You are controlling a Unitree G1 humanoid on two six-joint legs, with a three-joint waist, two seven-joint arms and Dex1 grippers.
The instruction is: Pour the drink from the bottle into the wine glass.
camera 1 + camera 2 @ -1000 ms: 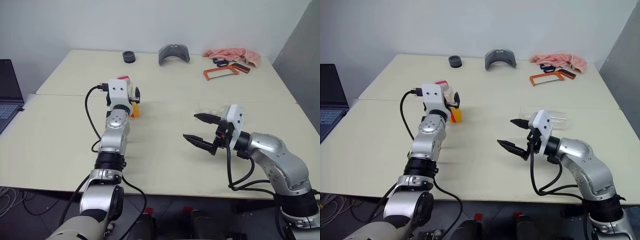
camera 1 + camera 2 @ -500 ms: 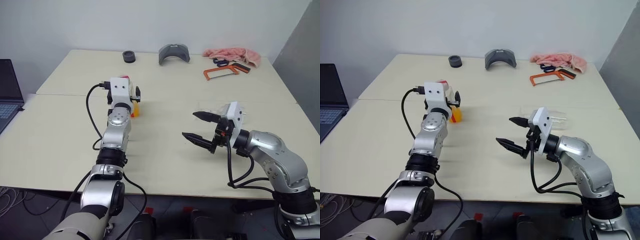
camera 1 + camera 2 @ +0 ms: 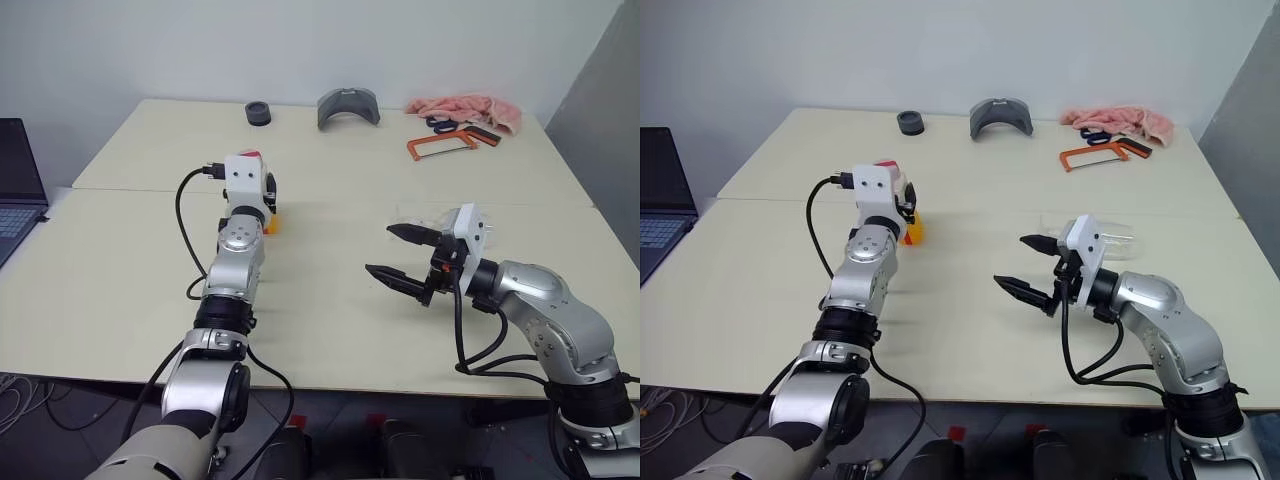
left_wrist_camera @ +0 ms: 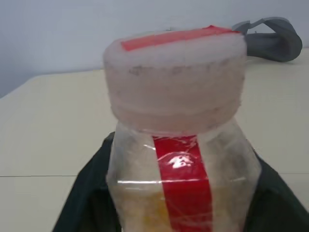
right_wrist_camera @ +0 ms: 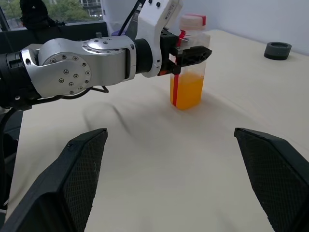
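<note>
Your left gripper (image 5: 186, 54) has just clamped the bottle (image 5: 188, 72), left of centre; right gripper (image 3: 402, 258) gapes empty. Cap on, pouring remains.

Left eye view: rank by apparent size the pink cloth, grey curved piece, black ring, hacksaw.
1. Pink cloth
2. Hacksaw, close to the cloth in span, so the order of these two is unsure
3. Grey curved piece
4. Black ring, clearly the smallest

All four lie along the table's far edge, so nearness skews little.
</note>
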